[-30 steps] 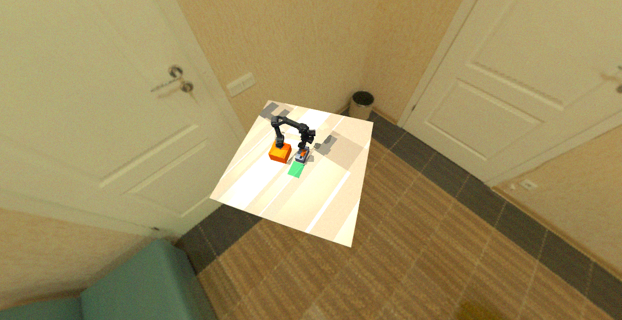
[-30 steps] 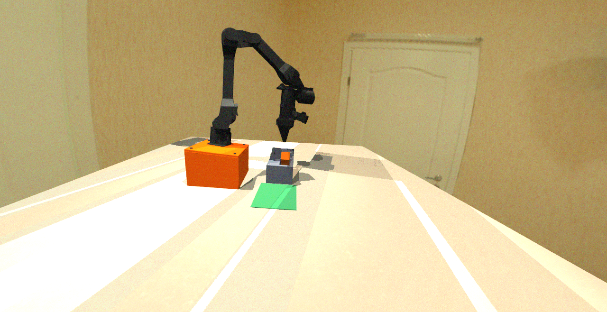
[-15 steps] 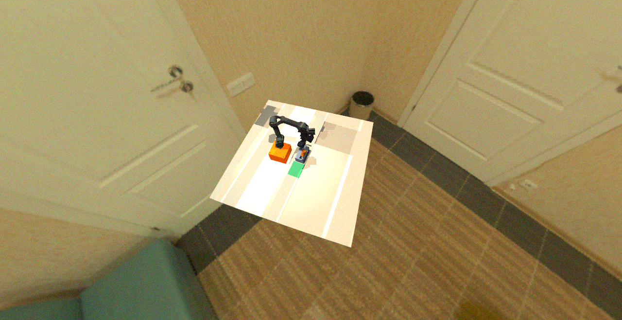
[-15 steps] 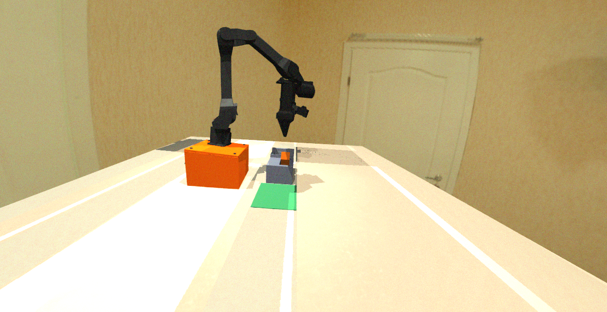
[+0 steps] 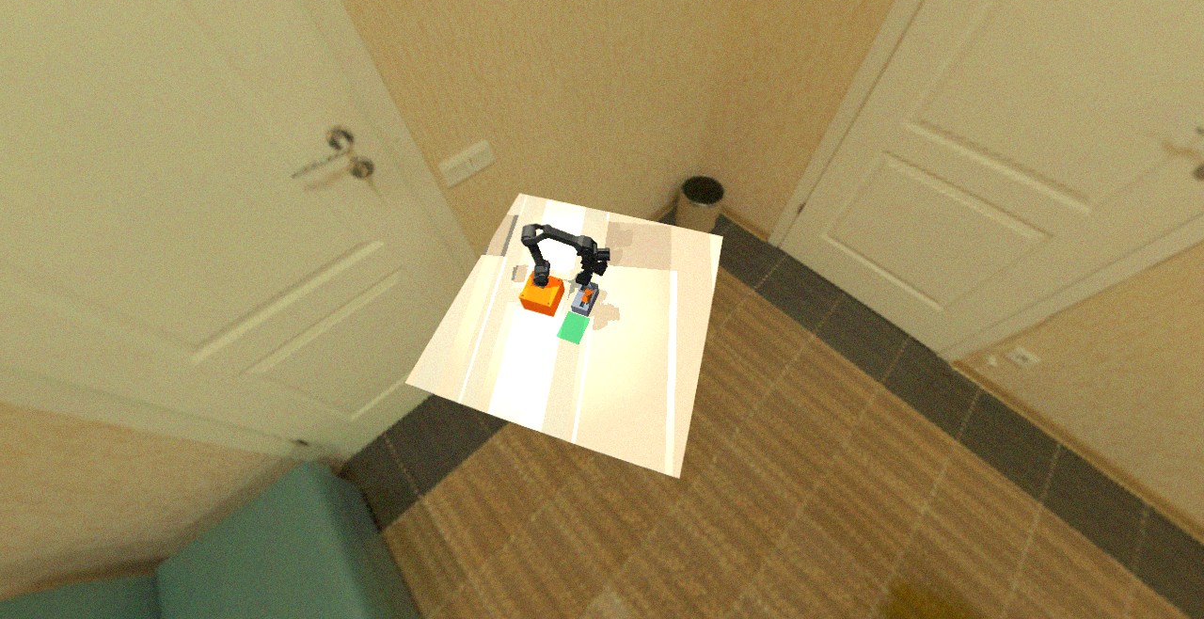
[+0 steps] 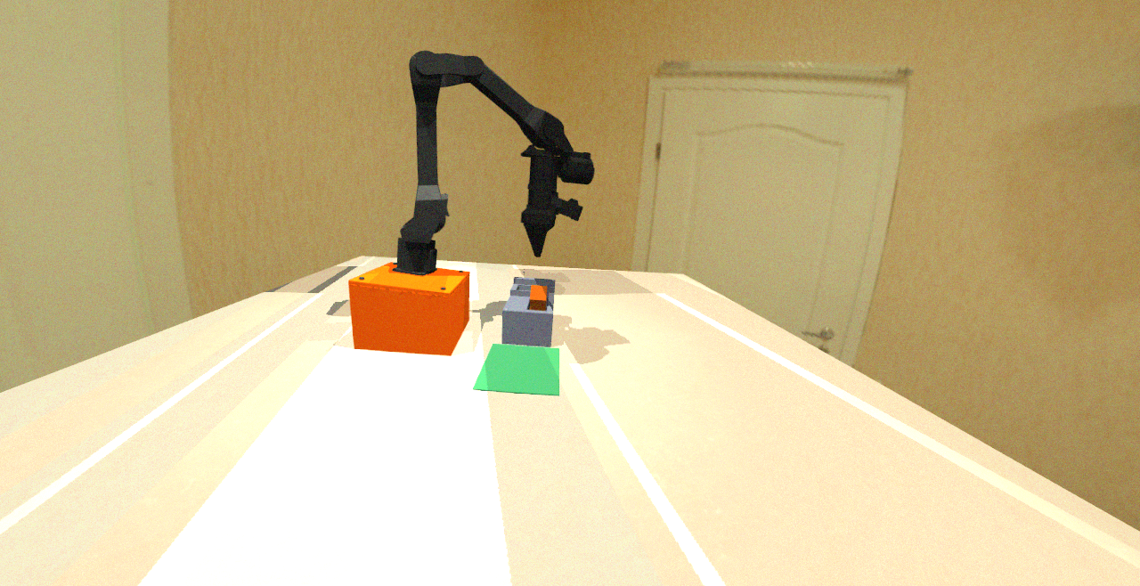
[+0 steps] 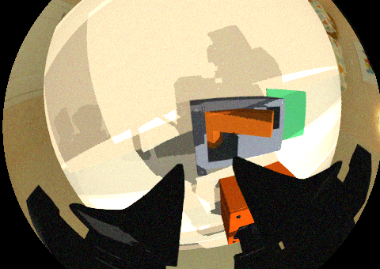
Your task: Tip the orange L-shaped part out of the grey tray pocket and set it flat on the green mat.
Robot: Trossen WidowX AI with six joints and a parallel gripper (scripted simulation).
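The grey tray [image 5: 580, 308] [image 6: 525, 327] [image 7: 253, 145] stands on the table beside the arm's base. The orange L-shaped part [image 5: 584, 298] [image 6: 539, 296] [image 7: 243, 123] sits tilted in its pocket, with the end nearest the green mat raised above the tray's top. The green mat [image 5: 572, 328] [image 6: 517, 371] [image 7: 293, 113] lies flat just in front of the tray. My gripper [image 5: 582, 281] [image 6: 535, 253] [image 7: 208, 166] hangs a short way above the far end of the tray, pointing down. Its fingers stand partly apart with nothing between them.
The arm's orange base box [image 5: 541, 295] [image 6: 408, 311] [image 7: 234, 202] stands close to the left of the tray. The table is a small square top with floor all around. A dark bin [image 5: 700, 200] stands on the floor beyond the table's far corner.
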